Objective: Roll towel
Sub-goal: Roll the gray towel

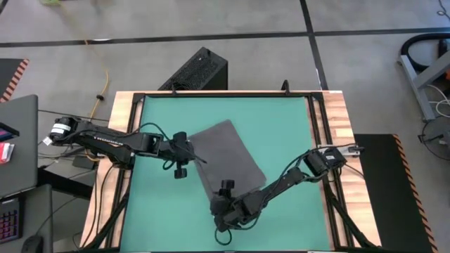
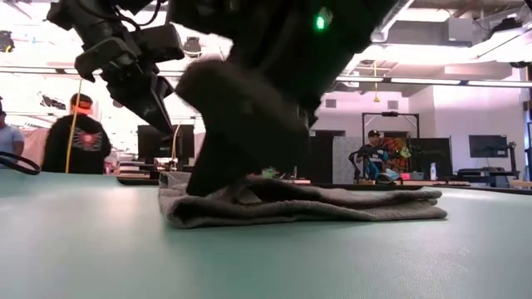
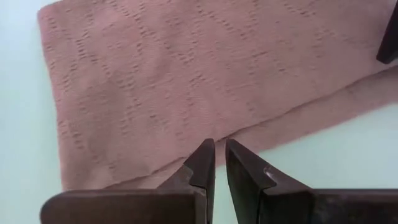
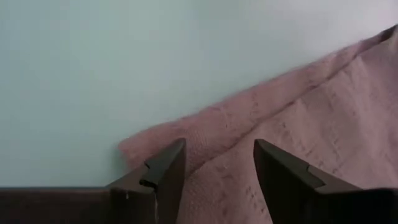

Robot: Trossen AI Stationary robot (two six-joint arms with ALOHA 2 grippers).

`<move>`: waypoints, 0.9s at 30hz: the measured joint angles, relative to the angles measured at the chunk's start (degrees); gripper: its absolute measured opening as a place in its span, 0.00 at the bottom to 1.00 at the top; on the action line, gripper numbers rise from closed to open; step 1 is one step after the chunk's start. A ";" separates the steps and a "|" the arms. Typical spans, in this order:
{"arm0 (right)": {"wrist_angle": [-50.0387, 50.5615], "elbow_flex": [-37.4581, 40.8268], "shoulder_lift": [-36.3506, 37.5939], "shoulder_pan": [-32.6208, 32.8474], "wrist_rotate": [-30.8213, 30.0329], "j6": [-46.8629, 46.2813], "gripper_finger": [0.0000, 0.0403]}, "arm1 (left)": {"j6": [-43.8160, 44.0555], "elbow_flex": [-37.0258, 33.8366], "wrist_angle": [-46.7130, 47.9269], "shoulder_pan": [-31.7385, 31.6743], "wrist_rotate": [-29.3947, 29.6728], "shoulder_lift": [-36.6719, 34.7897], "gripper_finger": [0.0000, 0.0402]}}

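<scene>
On the green table (image 1: 281, 119) the towel (image 1: 226, 158) is seen folded flat, not rolled. Its near corner is straddled by the released right hand (image 4: 214, 165); the almost clenched, empty left hand (image 3: 219, 163) hovers at its long edge. Rolling is judged unbegun.

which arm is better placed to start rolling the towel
Right, probably. The right gripper has open fingers straddling a corner of the towel, ready to pinch. The left gripper hovers at the long edge, fingers nearly shut.
</scene>
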State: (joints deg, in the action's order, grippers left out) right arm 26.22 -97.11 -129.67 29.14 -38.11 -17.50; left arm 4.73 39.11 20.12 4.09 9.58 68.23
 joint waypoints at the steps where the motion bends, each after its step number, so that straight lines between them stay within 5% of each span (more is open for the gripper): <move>1: 0.69 -0.30 0.29 0.39 -0.13 -0.33 0.53 | 0.09 0.00 -0.04 0.31 0.17 0.00 0.07; 18: 5.02 1.82 0.09 1.05 -1.22 -9.53 0.51 | 1.88 0.00 -0.31 1.30 2.86 0.00 0.07; 22: 5.07 1.84 0.09 1.06 -0.88 -9.51 0.40 | 2.42 0.00 -0.30 1.30 2.85 0.00 0.07; 27: 5.07 1.84 0.09 1.44 -0.89 -9.49 0.15 | 2.43 0.00 -0.30 1.30 2.85 0.00 0.07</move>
State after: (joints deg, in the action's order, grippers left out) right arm 31.29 -95.26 -129.58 30.57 -39.00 -26.98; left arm 7.16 39.11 19.83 5.39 12.43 68.23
